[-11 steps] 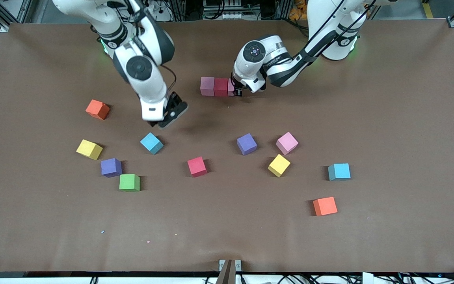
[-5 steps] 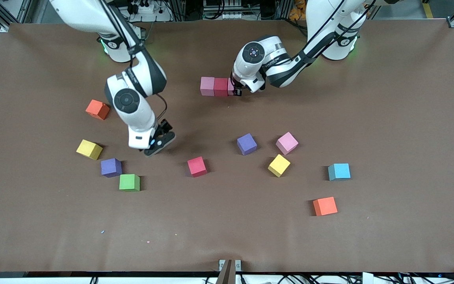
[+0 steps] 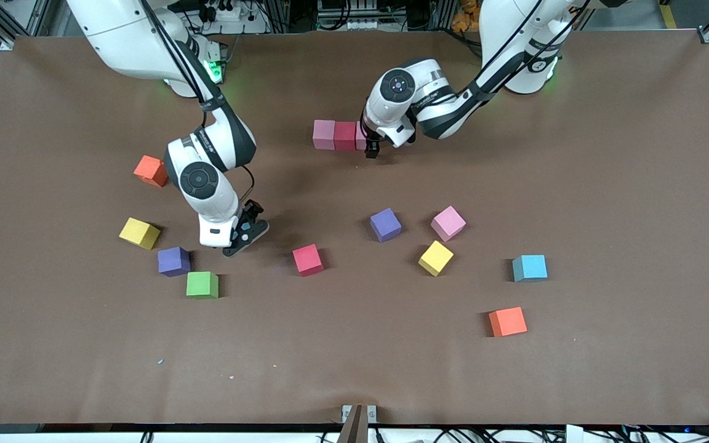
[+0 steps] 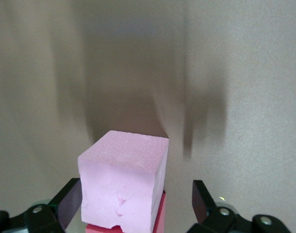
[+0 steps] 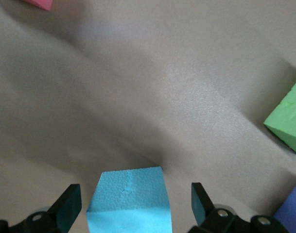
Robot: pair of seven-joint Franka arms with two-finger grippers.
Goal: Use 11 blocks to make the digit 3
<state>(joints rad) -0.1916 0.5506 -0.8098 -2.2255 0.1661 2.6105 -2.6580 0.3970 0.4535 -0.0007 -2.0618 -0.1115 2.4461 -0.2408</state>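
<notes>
Down low, the right end effector (image 3: 236, 243) sits over a sky-blue block (image 5: 128, 200) that the front view hides under the arm; in the right wrist view its two fingers (image 5: 69, 206) stand spread wide on either side of the cube, with a gap showing on each side, so it grips nothing. Near it lie a purple block (image 3: 173, 261) and a green block (image 3: 202, 285), both a little nearer the front camera, and a yellow block (image 3: 140, 233) toward the right arm's end of the surface (image 3: 607, 184). An orange cube (image 3: 151, 170) lies farther from the camera, beside the right arm.

The left end effector (image 3: 372, 147) is at the end of a short row of three touching cubes: a pink block (image 3: 324, 134), a dark red block (image 3: 345, 135) and another pink block (image 4: 124, 187), mostly hidden in the front view. In the left wrist view its fingers (image 4: 201, 199) are parted around that pink cube, with clear space on one side.

Spread out nearer the camera are a red block (image 3: 308, 259), a second purple block (image 3: 385, 224), a loose pink block (image 3: 448, 223), a second yellow block (image 3: 435, 258), a second sky-blue block (image 3: 530, 267) and a second orange cube (image 3: 507, 321).
</notes>
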